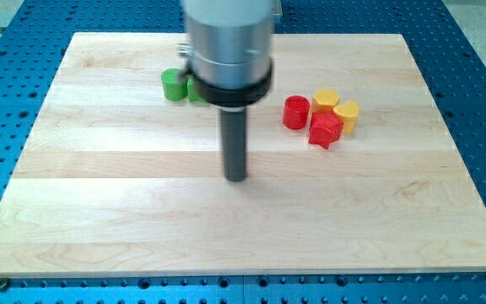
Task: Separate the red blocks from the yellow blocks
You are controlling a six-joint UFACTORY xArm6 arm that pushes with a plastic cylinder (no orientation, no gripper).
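Pincers were not part of my arm at all, so I had nothing that could spread, press together or pinch. It ended in a straight dark rod, and my tip (237, 177) rested on the wooden board (99, 211) near its middle. My tip touched no block.

I saw four small blocks bunched close together at about two o'clock from my tip, a fair way off. A red cylinder (295, 112) stood at the nine o'clock side of the bunch. A red star-shaped block (326, 130) sat at the six o'clock side, just beside the cylinder. A yellow block (326, 100) with flat sides, maybe six of them, sat at the twelve o'clock side. It looked like it touched the red cylinder. Another yellow block (348, 116) sat at the three o'clock side, pressed against the red star. I could not tell its shape for sure. So the reds and the yellows were all huddled in one little group, not apart.

A green cylinder (174, 84) stood at about eleven o'clock from my tip, near the far edge of the board. Another green block (193, 89) was right beside it, but the big silver part of my arm (229, 42) hid most of it, so I could not tell its shape.

A blue table with rows of little holes (24, 67) showed all around the board.
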